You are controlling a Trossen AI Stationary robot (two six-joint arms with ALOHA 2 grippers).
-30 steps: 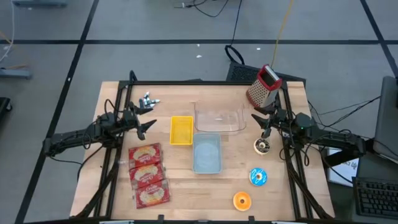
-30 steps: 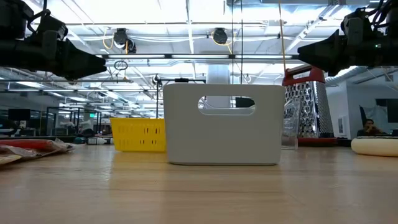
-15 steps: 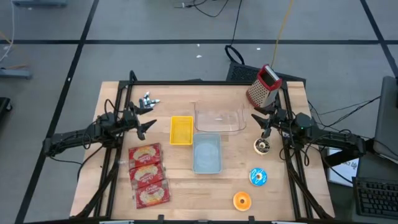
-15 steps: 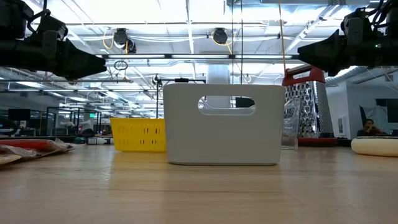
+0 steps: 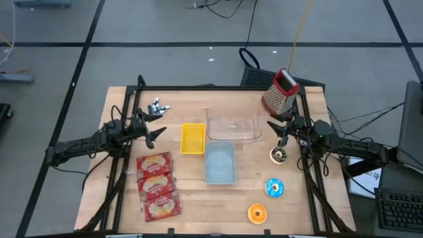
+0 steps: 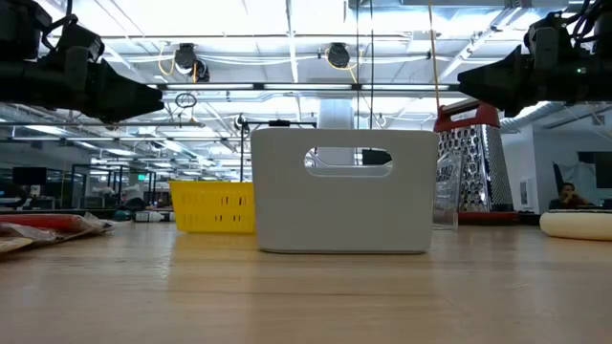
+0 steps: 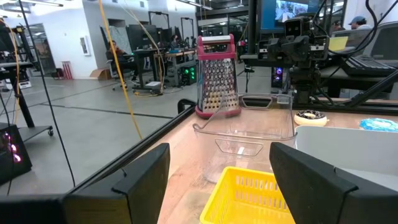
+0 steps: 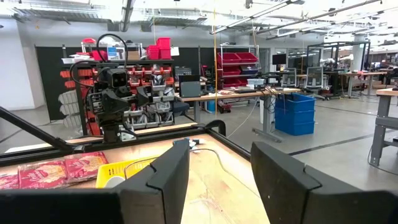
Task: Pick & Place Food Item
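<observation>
three snack packets (image 5: 157, 186), three bins (image 5: 219, 164)

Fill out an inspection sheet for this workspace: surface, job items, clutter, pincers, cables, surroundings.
Surface: wooden table, dry, no spills seen.
Job's things: three snack packets front left; yellow basket, clear tray and grey bin mid-table.
Clutter: box grater at the back right; doughnut, blue disc and orange disc on the right; small metal pieces back left.
Pincers: left pincer open, empty, above the table beside the yellow basket; right pincer open, empty, above the doughnut.
Cables: yellow cable and black cables on the floor behind.
Surroundings: workshop benches; a person far right in the low view.
</observation>
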